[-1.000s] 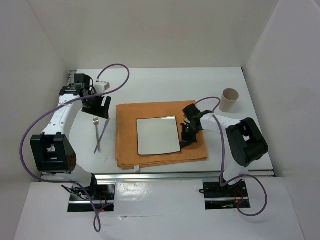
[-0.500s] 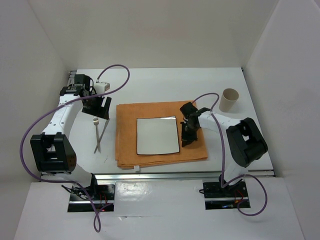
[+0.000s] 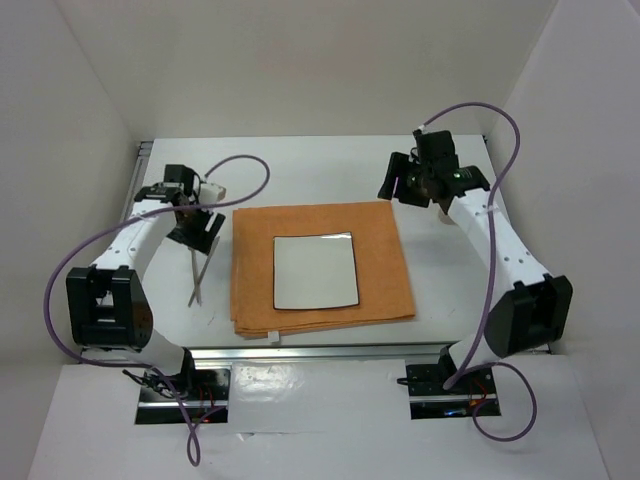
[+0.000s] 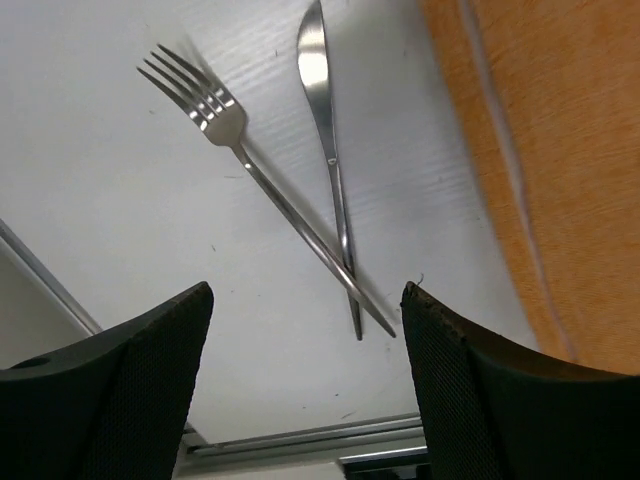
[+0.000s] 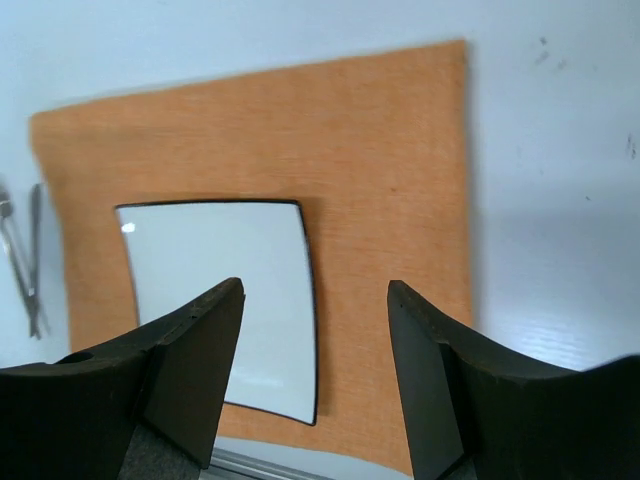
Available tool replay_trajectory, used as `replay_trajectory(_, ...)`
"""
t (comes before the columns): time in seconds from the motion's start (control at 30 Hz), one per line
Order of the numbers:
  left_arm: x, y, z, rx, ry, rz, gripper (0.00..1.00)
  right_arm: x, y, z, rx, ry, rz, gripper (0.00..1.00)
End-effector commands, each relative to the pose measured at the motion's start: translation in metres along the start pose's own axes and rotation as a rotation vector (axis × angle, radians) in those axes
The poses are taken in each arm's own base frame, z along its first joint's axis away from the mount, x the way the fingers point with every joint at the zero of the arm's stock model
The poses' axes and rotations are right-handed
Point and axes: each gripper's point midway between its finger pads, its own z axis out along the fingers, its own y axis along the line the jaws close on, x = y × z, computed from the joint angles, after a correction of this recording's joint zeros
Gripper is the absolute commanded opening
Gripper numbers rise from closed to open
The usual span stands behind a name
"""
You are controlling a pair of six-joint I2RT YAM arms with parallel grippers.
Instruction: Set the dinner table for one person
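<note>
On the white dinner table point(image 3: 320, 165) lies an orange cloth mat point(image 3: 385, 265) with a square white, black-rimmed plate point(image 3: 316, 271) on it. Left of the mat a fork point(image 4: 215, 110) and a knife point(image 4: 325, 110) lie crossed at their handles. My left gripper point(image 4: 305, 330) hovers open above the fork and knife with nothing between its fingers; the top view shows that left gripper point(image 3: 195, 228) over the cutlery's far end. My right gripper point(image 5: 315, 330) is open and empty, raised above the mat's far right corner; the top view has the right gripper point(image 3: 395, 185) there.
The right arm covers nearly all of a beige cup point(image 3: 441, 214) at the back right. A metal rail point(image 3: 370, 347) runs along the table's near edge. White walls close in the left, back and right sides.
The right gripper opened, lifted off the mat beside the plate's right edge and swung to the back right, covering the cup. The left arm shifted slightly over the cutlery.
</note>
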Motion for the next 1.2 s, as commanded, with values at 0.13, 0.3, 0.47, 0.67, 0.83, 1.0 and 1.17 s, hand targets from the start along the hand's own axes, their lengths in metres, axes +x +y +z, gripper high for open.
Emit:
replay_trajectory(0.13, 0.023, 0.034, 0.026, -0.263, 0.104, -0.023, 0.81, 0.025, 0.022, -0.002, -0.128, 0.035, -0.031, 0.67)
replay_trajectory(0.3, 0.021, 0.034, 0.038, -0.130, 0.107, -0.135, 0.76, 0.047, 0.022, 0.001, -0.143, 0.061, -0.034, 0.67)
replay_trajectory(0.47, 0.028, 0.007, 0.061, 0.056, 0.151, -0.179, 0.73, 0.052, 0.019, 0.004, -0.141, 0.064, -0.034, 0.67)
replay_trajectory(0.67, 0.028, 0.013, 0.076, 0.089, 0.179, -0.285, 0.72, 0.056, 0.018, 0.000, -0.146, 0.054, -0.035, 0.66)
replay_trajectory(0.83, 0.031, 0.032, 0.079, 0.016, 0.168, -0.313, 0.71, 0.057, 0.017, -0.005, -0.153, 0.040, -0.037, 0.66)
replay_trajectory(1.0, 0.037, 0.022, 0.085, 0.064, 0.193, -0.320, 0.62, 0.061, 0.015, -0.004, -0.149, 0.049, -0.036, 0.65)
replay_trajectory(1.17, 0.054, 0.016, 0.098, 0.115, 0.253, -0.340, 0.56, 0.057, 0.015, -0.009, -0.148, 0.026, -0.047, 0.65)
